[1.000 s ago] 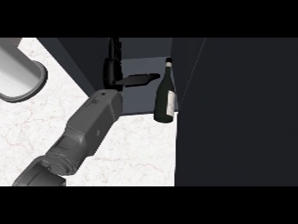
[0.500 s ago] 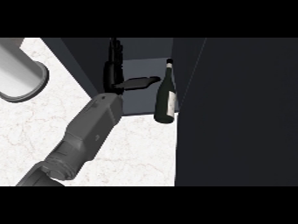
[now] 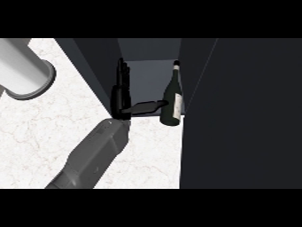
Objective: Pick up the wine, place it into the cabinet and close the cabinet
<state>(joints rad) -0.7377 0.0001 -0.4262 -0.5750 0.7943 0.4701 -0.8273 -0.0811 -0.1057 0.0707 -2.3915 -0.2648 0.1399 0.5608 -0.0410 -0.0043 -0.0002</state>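
Since the wine [image 3: 172, 100] already stands upright inside the cabinet [image 3: 149, 73], just beside its right wall, the placing looks done and closing comes next, calling for a push on the door. The hand [image 3: 121, 98] is released, fingers straight along the left wall, thumb reaching toward the bottle.

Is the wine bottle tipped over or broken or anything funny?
No, nothing looks wrong. The wine bottle stands upright inside the open cabinet, whole and unspilled. The hand is beside it with straight fingers and its thumb pointing toward the bottle, not gripping it.
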